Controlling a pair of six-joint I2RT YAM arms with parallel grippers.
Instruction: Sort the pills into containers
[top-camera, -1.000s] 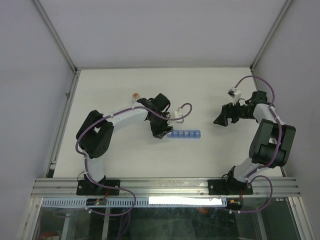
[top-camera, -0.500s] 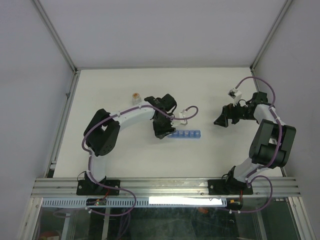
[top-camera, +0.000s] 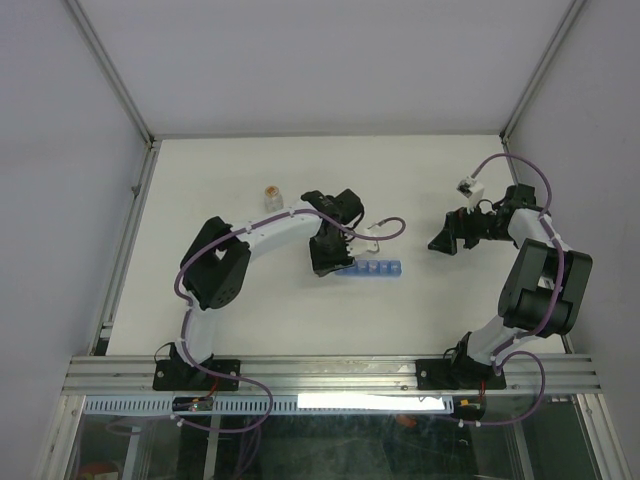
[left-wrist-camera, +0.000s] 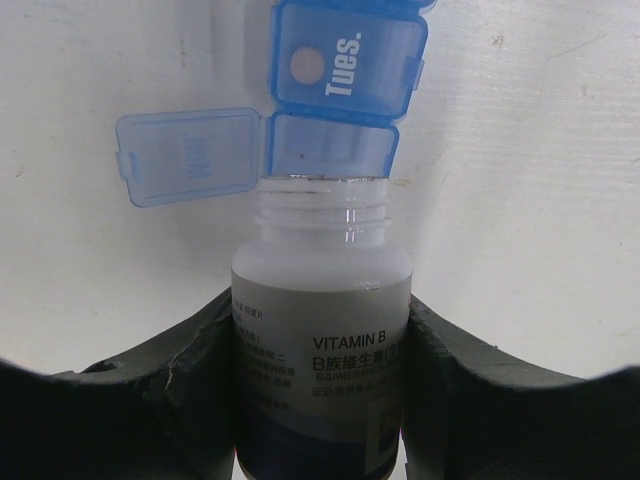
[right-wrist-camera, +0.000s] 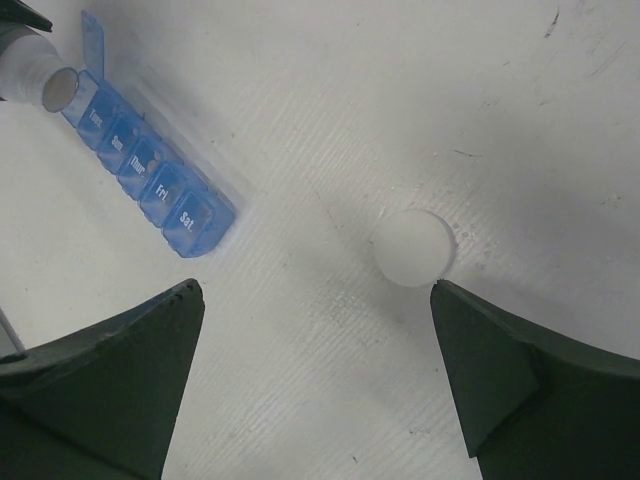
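The blue pill organizer (top-camera: 370, 268) lies mid-table. My left gripper (top-camera: 328, 256) is shut on an uncapped white "VITAMIN B" bottle (left-wrist-camera: 320, 330). The bottle is tipped so its mouth meets the organizer's end compartment (left-wrist-camera: 330, 145), whose lid (left-wrist-camera: 190, 157) is flipped open. A tan pill (left-wrist-camera: 306, 66) shows through the "Tues." lid. In the right wrist view the organizer (right-wrist-camera: 150, 180) and the bottle's mouth (right-wrist-camera: 45, 85) are at upper left. My right gripper (top-camera: 445, 240) is open and empty above the table, and its fingers (right-wrist-camera: 120, 370) frame a round white cap.
A round white cap (right-wrist-camera: 412, 247) lies on the table under my right gripper. A small clear vial with orange (top-camera: 271, 194) stands behind my left arm. The table is walled on the left, back and right.
My left arm has swung right, turning the bottle at the organizer's left end and uncovering more of the clear vial. The right arm has barely moved.
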